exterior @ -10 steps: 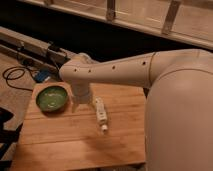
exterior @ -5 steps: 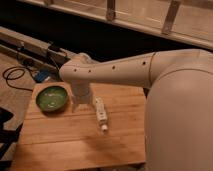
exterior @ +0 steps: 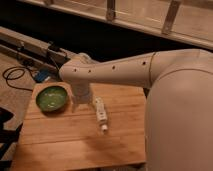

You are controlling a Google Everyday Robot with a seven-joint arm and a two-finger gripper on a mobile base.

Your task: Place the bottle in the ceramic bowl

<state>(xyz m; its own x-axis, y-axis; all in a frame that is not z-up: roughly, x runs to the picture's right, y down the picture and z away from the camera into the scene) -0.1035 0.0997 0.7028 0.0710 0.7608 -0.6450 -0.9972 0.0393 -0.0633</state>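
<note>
Now bottle [exterior: 101,113] flat, cap [exterior: 104,128] toward camera; hand [exterior: 80,103] beside base

Looks like a robot test lab (not a home): plain wooden table [exterior: 65,140], loose black cables [exterior: 11,75] on the floor [exterior: 14,100], long metal rail [exterior: 30,47], glass partition [exterior: 140,15] on metal posts behind. The gripper [exterior: 79,104] is well above the table's back-left part.

The slim white bottle [exterior: 101,114] is lying flat on the wooden counter [exterior: 60,145], its narrow cap pointing toward the near edge. The round green bowl [exterior: 50,99] is sitting upright to its left, near the far-left corner. The gripper [exterior: 79,103] is hanging between them, just beside the bottle's far end.
</note>
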